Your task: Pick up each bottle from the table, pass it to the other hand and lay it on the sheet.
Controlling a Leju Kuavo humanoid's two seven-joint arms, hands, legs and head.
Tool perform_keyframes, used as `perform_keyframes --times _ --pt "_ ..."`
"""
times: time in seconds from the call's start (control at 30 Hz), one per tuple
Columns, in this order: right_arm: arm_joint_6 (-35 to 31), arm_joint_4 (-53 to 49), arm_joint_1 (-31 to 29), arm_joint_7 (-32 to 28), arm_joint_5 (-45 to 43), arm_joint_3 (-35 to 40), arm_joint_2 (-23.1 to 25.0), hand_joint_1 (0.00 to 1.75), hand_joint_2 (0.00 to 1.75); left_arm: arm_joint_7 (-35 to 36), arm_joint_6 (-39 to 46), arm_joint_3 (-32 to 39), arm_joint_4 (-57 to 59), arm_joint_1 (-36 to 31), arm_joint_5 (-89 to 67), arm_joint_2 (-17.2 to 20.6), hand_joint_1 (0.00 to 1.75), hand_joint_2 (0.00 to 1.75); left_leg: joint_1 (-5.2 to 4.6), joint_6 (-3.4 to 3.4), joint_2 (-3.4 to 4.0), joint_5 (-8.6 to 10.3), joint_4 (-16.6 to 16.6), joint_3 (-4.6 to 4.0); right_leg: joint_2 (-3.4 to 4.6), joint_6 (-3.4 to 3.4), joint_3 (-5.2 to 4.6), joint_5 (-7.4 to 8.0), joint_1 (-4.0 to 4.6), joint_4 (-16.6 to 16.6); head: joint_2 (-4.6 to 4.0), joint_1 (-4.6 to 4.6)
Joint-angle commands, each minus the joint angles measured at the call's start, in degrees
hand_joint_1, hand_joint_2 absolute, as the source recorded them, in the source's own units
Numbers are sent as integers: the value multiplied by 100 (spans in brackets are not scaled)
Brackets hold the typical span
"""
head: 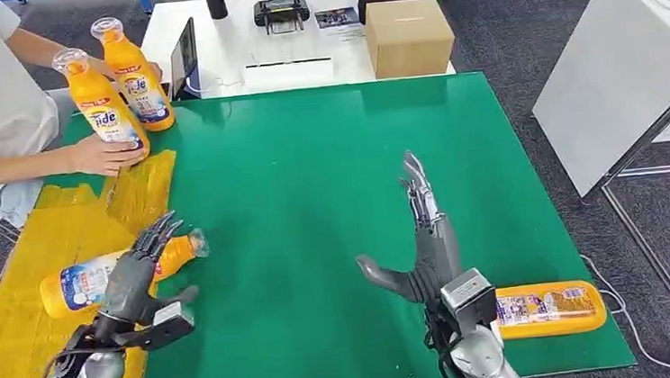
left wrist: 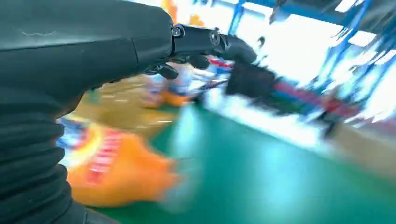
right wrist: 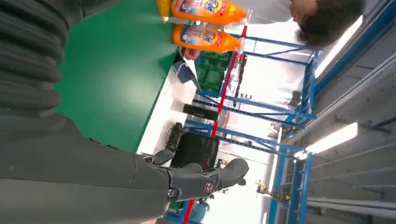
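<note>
An orange bottle [head: 77, 286] lies on its side on the yellow sheet [head: 37, 235], its cap end reaching onto the green mat [head: 312, 173]. My left hand [head: 135, 277] hovers just over its middle with fingers spread and straight, not closed around it. In the blurred left wrist view the bottle [left wrist: 116, 172] lies under the hand [left wrist: 93, 51]. My right hand [head: 425, 236] is open above the mat, fingers straight and thumb out to the side. A second orange bottle [head: 553, 307] lies flat near the front right edge, beside my right wrist.
At the far left a person's hand [head: 98, 156] steadies one of two upright orange bottles [head: 106, 108] [head: 140, 78] on the mat's corner. A white table [head: 238, 34] behind carries a cardboard box [head: 408, 37] and devices. A pale table [head: 620, 67] stands to the right.
</note>
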Motion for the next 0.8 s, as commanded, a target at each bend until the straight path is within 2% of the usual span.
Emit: perform_keyframes --times 0.03,0.1,0.13,0.2,0.33,0.37,0.4,0.47,0.53,0.6,0.8 --pt "-542 181 -105 65 744 94 -249 0 175 -527 -924 444 -2192 761 1414 -657 0 175 6 1 1 -9 3 9 3 -4 13 -4 6 -6 0 -7" --pt "-925 156 -60 312 1662 194 -414 0 175 -527 -1159 441 -2572 927 1960 -800 0 175 6 1 -2 -10 3 7 0 -4 8 -4 7 -6 0 -2" --pt "-929 146 -34 312 1660 192 -426 0 175 -527 -1154 431 -2595 959 1942 -819 0 175 3 1 -3 -4 1 0 -1 -2 0 0 4 -5 0 -4" --pt "-1036 138 60 640 2467 320 -647 0 175 -527 -1496 585 -2682 1109 2198 -1043 0 175 9 1 1 -14 0 18 5 -5 20 -5 10 -13 0 -2" --pt "-1055 152 107 633 2471 305 -667 0 175 -527 -1523 599 -2714 1145 2151 -1083 0 175 3 2 -1 -8 -3 11 1 -1 11 -2 11 -10 0 -4" --pt "-1055 152 107 633 2471 305 -667 0 175 -527 -1523 599 -2714 1145 2151 -1083 0 175 10 2 1 -18 -4 32 5 -4 36 -7 18 -19 0 -2" --pt "-862 195 101 1003 3116 471 -900 0 175 -527 -1795 722 -2611 1194 2330 -1193 0 175 4 2 0 -7 -2 6 2 -1 8 -1 13 -8 0 -4" --pt "-608 268 255 1462 3986 605 -1313 0 175 -423 -2174 803 -2571 1355 2468 -1385 0 175 0 3 -1 -6 -8 12 2 0 12 -1 9 -12 0 -4" --pt "-502 280 479 1547 4205 615 -1589 0 175 -372 -2334 786 -2492 1471 2488 -1465 0 175 5 4 -8 -8 -11 21 -5 1 29 -1 14 -24 0 -7" --pt "-531 279 589 1524 4213 569 -1670 0 175 -411 -2365 760 -2432 1506 2456 -1488 0 175 5 5 -19 -9 -15 28 -15 1 39 -4 14 -31 0 -6" --pt "-369 115 827 1605 4313 533 -2010 0 175 -392 -2448 651 -2292 1557 2313 -1491 0 175 -2 3 -15 -8 -7 0 -11 0 4 -3 -1 -13 0 -7"
